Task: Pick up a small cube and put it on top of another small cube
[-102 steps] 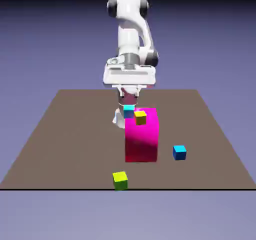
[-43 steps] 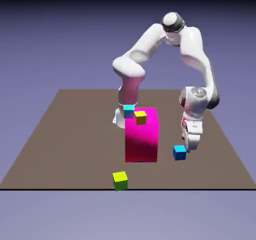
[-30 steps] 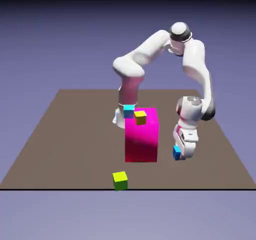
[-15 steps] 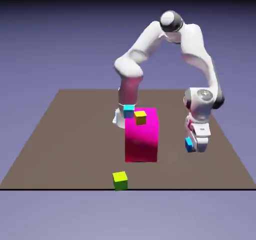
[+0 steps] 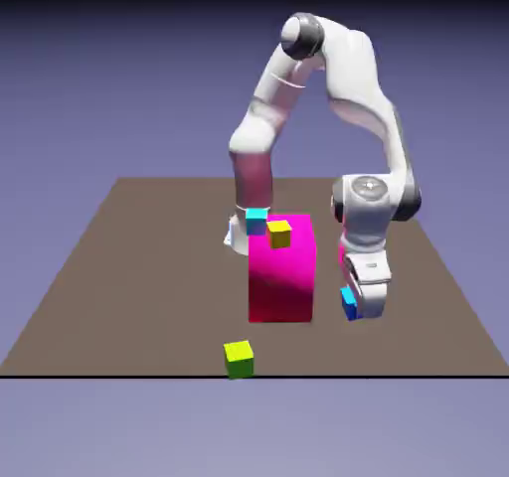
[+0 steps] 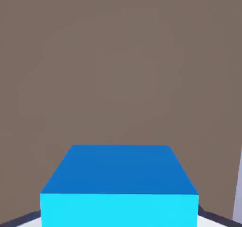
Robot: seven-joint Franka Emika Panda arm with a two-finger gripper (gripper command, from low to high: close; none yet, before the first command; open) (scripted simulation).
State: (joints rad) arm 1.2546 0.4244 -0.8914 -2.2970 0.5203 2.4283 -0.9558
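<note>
Fingers of my gripper (image 5: 350,304) are closed on the small cube (image 5: 349,303), and I hold it lifted above the table (image 5: 149,266), just beside the magenta block (image 5: 282,271) on the exterior view's right. In my hand view the small cube (image 6: 119,186) fills the lower middle of the picture, with its lighter blue face toward the bottom edge and a deeper blue face behind it; it hides my finger tips almost fully, only pale grey corners show at the bottom left and bottom right. Behind it I see only the brown table surface (image 6: 118,56), and a thin pale strip stands at the right edge, which I cannot identify. In the exterior view my arm bends high over the table and comes down to the hand, which hangs low, at about the height of the lower half of the magenta block. On top of this block sits a yellow-orange cube (image 5: 279,234), and a paler cyan cube (image 5: 257,219) shows at the block's far upper corner; I cannot tell if it touches the block. A yellow-green cube (image 5: 239,358) lies alone near the front edge of the table, well apart from my hand.
</note>
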